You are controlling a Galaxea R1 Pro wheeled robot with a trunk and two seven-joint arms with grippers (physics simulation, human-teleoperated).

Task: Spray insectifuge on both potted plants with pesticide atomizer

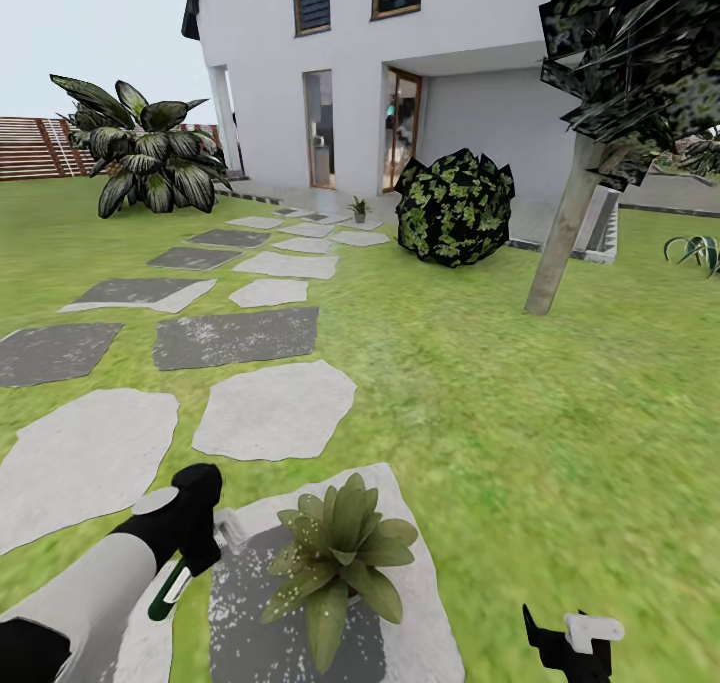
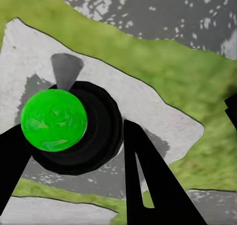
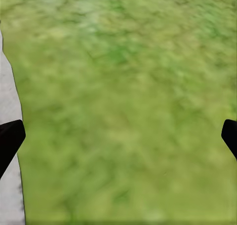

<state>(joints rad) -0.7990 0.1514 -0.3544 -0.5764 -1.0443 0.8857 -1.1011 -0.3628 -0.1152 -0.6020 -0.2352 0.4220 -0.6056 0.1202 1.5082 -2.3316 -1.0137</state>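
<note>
In the head view a potted plant [image 1: 338,553], a low rosette of broad green leaves, stands on a grey stepping stone [image 1: 420,603] close in front of me. Whitish insectifuge specks [image 1: 288,581] dot its left leaves and the stone beside it. My left gripper [image 1: 200,528] is shut on the pesticide atomizer [image 1: 168,588], just left of the plant, its pale nozzle tip [image 1: 232,531] pointing toward the leaves. The left wrist view shows the atomizer's green body [image 2: 54,120] between black fingers [image 2: 148,185]. A second small potted plant [image 1: 359,208] stands far off near the house. My right gripper [image 1: 572,641] hangs open over grass [image 3: 118,111].
Stepping stones [image 1: 275,408] lead across the lawn to a white house [image 1: 420,73]. A round dark-leaved bush [image 1: 455,208], a leaning tree trunk [image 1: 565,228], a large broad-leaved plant [image 1: 150,148], a spiky grass-like plant [image 1: 695,251] and a slatted fence [image 1: 30,148] stand around.
</note>
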